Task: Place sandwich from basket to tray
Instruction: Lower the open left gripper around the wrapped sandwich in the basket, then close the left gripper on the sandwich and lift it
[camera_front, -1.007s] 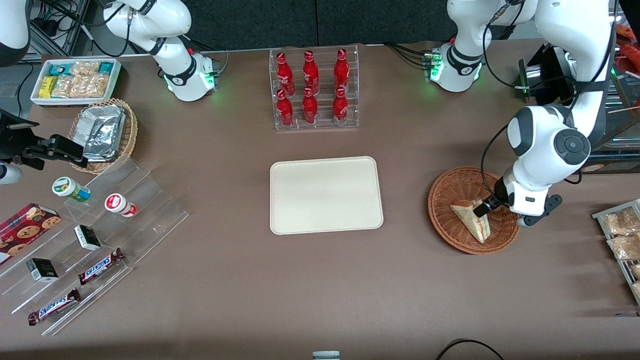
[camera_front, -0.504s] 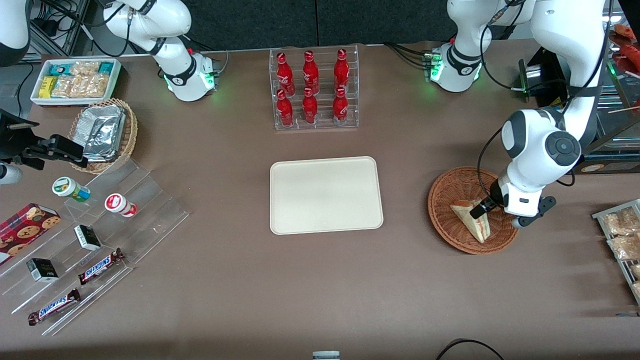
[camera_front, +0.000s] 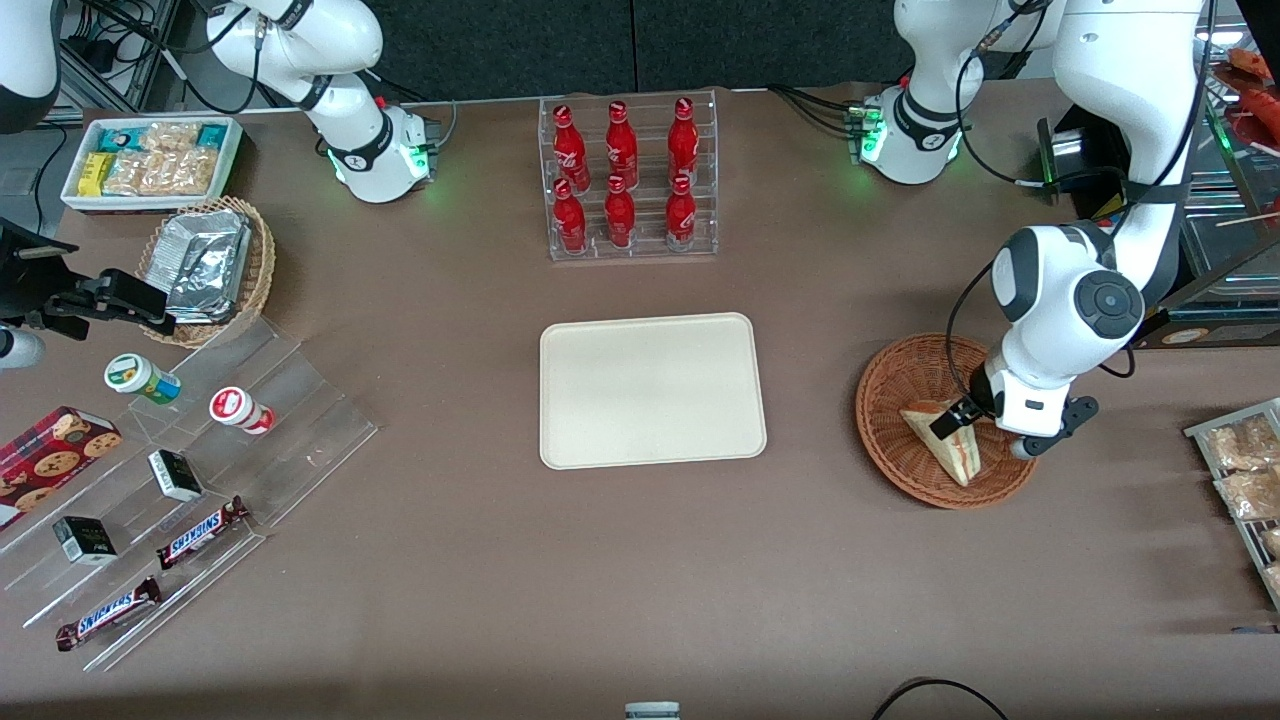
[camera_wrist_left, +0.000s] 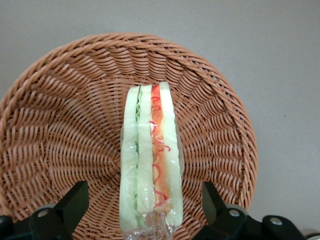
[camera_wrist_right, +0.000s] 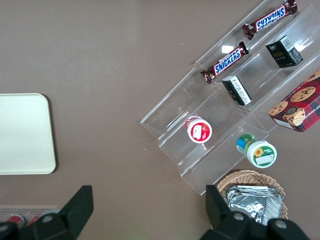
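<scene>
Left wrist view: the claw (camera_wrist_left: 145, 210) is wide open, one finger on each side of the sandwich (camera_wrist_left: 150, 160), which lies in the round wicker basket (camera_wrist_left: 60, 125).

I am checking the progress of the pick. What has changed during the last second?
The gripper has drifted a little toward the tray, over the sandwich, fingers open on both its sides. Nothing gripped. Sandwich, basket and tray stayed put.
</scene>
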